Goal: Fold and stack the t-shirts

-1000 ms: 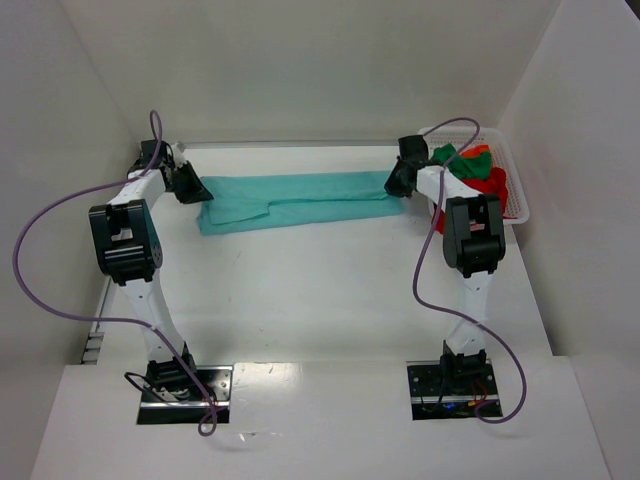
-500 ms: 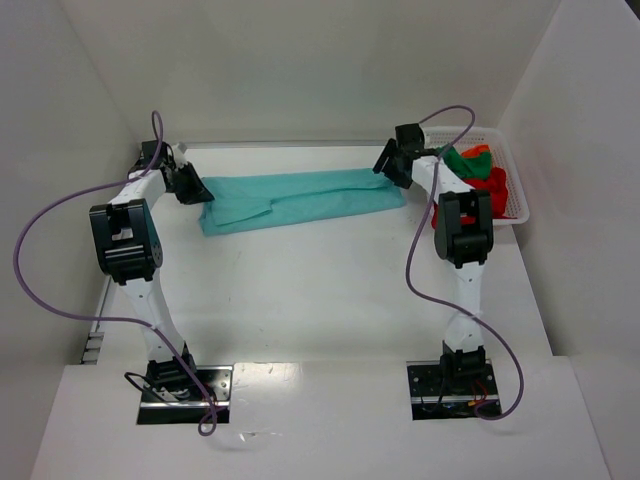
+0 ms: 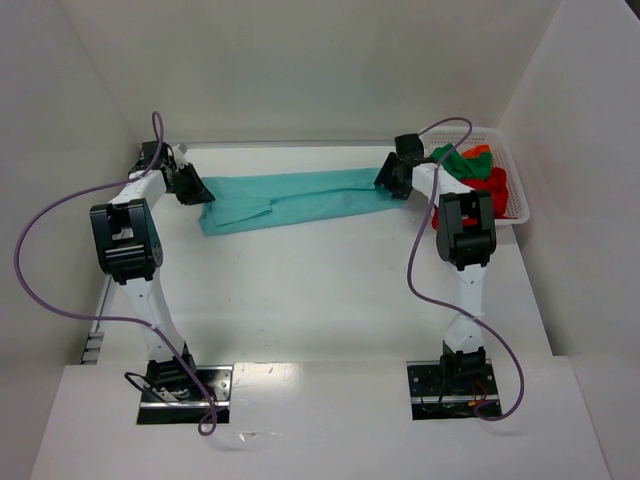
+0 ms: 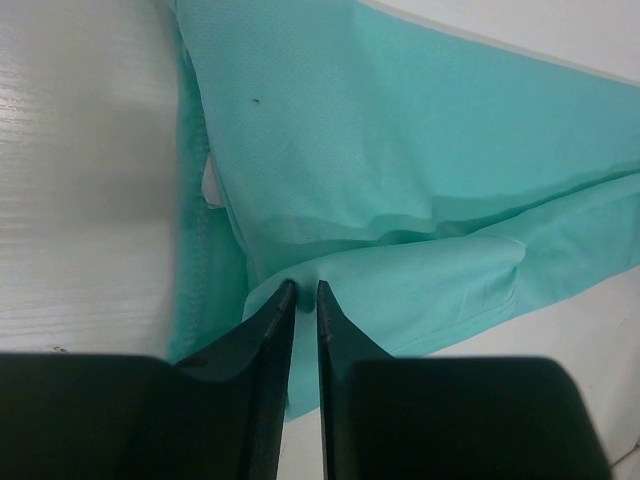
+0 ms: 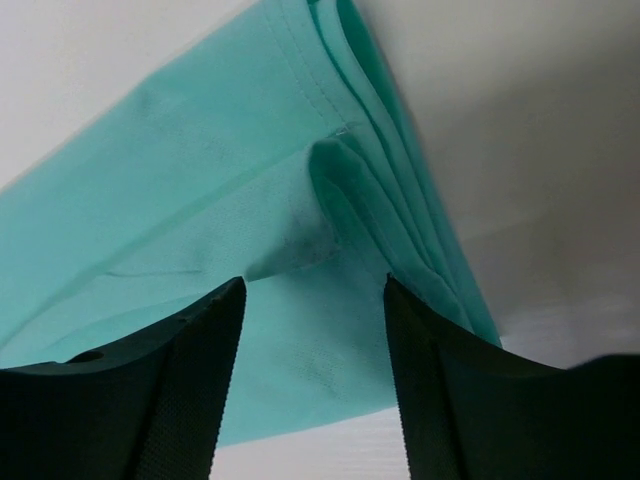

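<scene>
Teal t-shirt (image 3: 300,195) in long strip, left fingers (image 4: 268,370) pinching its edge — right fingers (image 5: 190,385) apart, empty

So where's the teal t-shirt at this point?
In the top view the teal t-shirt lies folded into a long strip far across the table, stretching from the left gripper to the right gripper, left of the white basket.
</scene>
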{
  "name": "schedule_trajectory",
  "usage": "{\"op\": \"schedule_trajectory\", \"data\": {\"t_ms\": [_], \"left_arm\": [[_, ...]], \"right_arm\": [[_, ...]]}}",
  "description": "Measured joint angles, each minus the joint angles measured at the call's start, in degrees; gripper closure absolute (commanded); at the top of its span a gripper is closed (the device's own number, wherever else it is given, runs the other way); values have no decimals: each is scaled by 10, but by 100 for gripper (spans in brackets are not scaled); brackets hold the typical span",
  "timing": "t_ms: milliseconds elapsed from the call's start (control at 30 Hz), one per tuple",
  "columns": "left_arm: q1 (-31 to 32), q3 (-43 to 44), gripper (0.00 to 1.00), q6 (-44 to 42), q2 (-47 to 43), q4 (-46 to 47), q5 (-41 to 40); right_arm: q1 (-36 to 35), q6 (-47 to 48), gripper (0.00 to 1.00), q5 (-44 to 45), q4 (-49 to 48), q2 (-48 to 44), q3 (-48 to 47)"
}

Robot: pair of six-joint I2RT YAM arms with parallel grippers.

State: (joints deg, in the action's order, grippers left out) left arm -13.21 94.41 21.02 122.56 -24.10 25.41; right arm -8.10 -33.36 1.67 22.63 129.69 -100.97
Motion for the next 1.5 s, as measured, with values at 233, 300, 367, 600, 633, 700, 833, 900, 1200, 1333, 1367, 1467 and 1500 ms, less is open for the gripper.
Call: {"op": "schedule_trajectory", "data": {"t_ms": [233, 300, 367, 600, 633, 700, 833, 900, 1200, 1333, 1367, 1467, 1500], "left_arm": [[0, 0, 78, 0, 0, 0, 0], [0, 0, 78, 0, 0, 0, 0], [0, 0, 78, 0, 0, -1, 0], [0, 6, 78, 0, 3, -4, 0], [0, 7, 78, 0, 4, -5, 0], [0, 10, 78, 0, 5, -5, -1], [0, 12, 78, 0, 7, -6, -1], [0, 14, 77, 0, 9, -8, 0], [-6, 35, 61, 8, 14, -3, 31], [-7, 35, 54, 18, 15, 2, 51], [-8, 35, 54, 18, 15, 4, 54], [-10, 30, 49, 18, 15, 13, 66], [-10, 28, 48, 18, 15, 14, 68]], "right_arm": [[0, -1, 61, -1, -6, 1, 4], [0, -2, 68, -2, -6, 4, -1], [0, -2, 73, -3, -6, 12, -15], [0, -7, 78, -4, -3, 42, -76], [0, -7, 78, -4, -2, 45, -85], [0, -7, 77, -4, -1, 54, -107], [0, -5, 70, -3, 3, 76, -150], [0, -4, 60, -3, 5, 82, -158], [0, -2, 51, -5, 10, 93, -155], [0, -2, 51, -7, 7, 93, -141], [0, -2, 51, -8, 7, 93, -137], [0, -2, 51, -11, 5, 92, -133], [0, -2, 51, -11, 4, 92, -133]]}}
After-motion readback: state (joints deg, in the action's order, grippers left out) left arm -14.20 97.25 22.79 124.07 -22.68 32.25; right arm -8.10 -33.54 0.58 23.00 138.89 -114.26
